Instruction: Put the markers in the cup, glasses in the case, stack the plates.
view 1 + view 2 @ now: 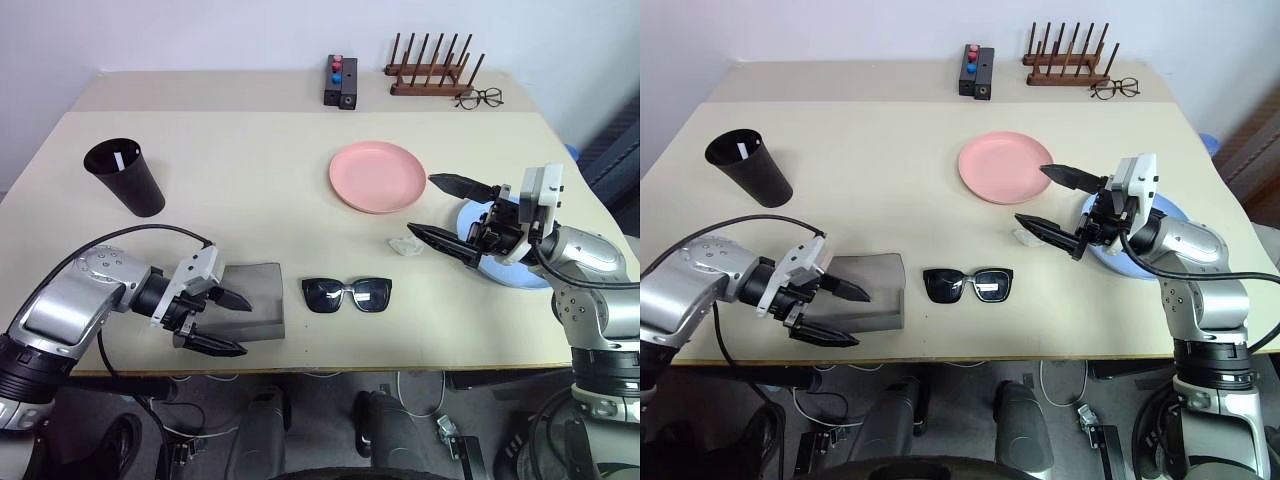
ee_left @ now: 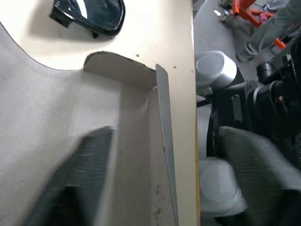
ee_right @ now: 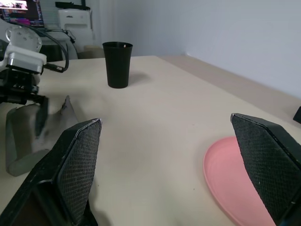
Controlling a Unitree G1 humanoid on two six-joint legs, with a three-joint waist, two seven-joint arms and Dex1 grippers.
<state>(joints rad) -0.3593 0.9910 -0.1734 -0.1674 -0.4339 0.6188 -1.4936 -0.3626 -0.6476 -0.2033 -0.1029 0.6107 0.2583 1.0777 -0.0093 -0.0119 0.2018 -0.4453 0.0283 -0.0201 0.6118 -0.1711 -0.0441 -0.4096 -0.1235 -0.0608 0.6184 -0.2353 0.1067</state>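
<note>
- The dark cup (image 1: 128, 176) stands tilted in view at the desk's (image 1: 240, 200) far left; a white marker (image 1: 118, 159) shows inside its rim, most of it hidden.
- The left gripper (image 1: 232, 322) has its fingers spread, holding nothing, one above and one below the near edge of the grey case (image 1: 256, 300), whose left part it covers.
- The sunglasses (image 1: 347, 294) lie just right of the case, apart from it.
- The pink plate (image 1: 377, 176) lies beyond them.
- A small pale scrap (image 1: 404, 245), too small to identify, lies near the right gripper (image 1: 432, 207).
- The right gripper's fingers are spread and empty; the arm hides much of the light blue plate (image 1: 520, 275).
</note>
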